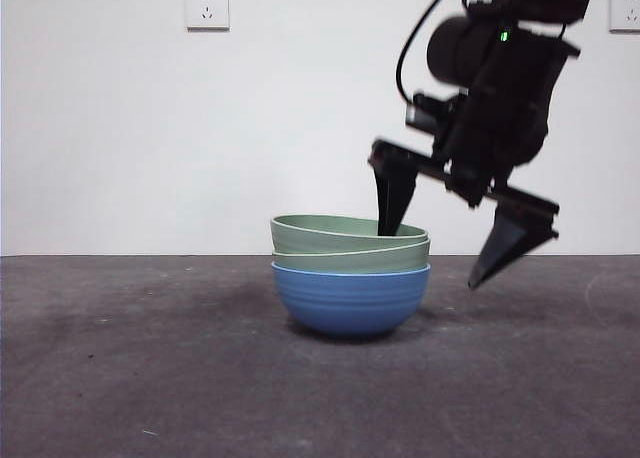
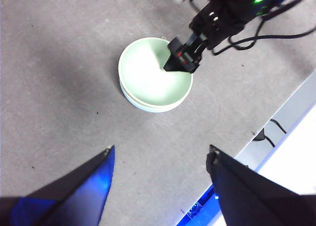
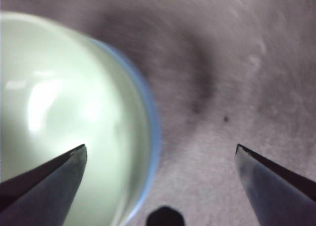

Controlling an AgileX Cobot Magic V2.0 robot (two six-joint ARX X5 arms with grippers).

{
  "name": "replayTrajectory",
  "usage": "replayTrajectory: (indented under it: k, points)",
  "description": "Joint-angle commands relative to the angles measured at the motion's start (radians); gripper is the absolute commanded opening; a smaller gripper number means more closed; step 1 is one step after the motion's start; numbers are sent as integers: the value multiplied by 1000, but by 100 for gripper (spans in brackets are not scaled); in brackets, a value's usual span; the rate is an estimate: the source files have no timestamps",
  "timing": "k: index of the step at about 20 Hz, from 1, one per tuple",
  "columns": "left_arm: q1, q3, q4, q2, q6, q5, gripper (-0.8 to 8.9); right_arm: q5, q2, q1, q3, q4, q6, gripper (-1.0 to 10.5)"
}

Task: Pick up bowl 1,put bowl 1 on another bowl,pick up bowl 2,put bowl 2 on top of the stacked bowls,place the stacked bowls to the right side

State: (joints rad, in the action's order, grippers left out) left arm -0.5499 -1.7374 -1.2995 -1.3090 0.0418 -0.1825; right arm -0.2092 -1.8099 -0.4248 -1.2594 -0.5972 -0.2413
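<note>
Stacked bowls (image 1: 351, 273) sit mid-desk (image 1: 120, 378), both green ones nested in the blue, so I judge stacking done. My right claw (image 1: 455, 228) is spread astride the rim; shifting them rightward remains. Left claw (image 2: 160, 159) waits spread above.

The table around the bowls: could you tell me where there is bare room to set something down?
Bare table stretches on the side of the stacked bowls away from the arm, and in front of them. It is crowded at the other side: the right gripper straddles the rim there, one jaw inside, one outside.
</note>
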Motion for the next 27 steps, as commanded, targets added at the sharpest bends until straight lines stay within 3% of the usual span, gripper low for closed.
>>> replayTrajectory:
  k: [1, 7, 12, 14, 27]
  points:
    - [1, 0, 2, 1, 13, -2, 315, -3, -29, -3, 0, 10, -16, 464]
    - [1, 0, 4, 1, 13, -2, 315, -58, -38, -2, 0, 42, -20, 117]
    - [0, 0, 4, 1, 13, -2, 315, -57, -38, -2, 0, 33, -21, 101]
    - [0, 0, 4, 1, 13, -2, 315, -54, -38, -2, 0, 33, -20, -6]
    - [1, 0, 5, 1, 17, -2, 315, -81, 71, 11, 0, 57, -19, -12]
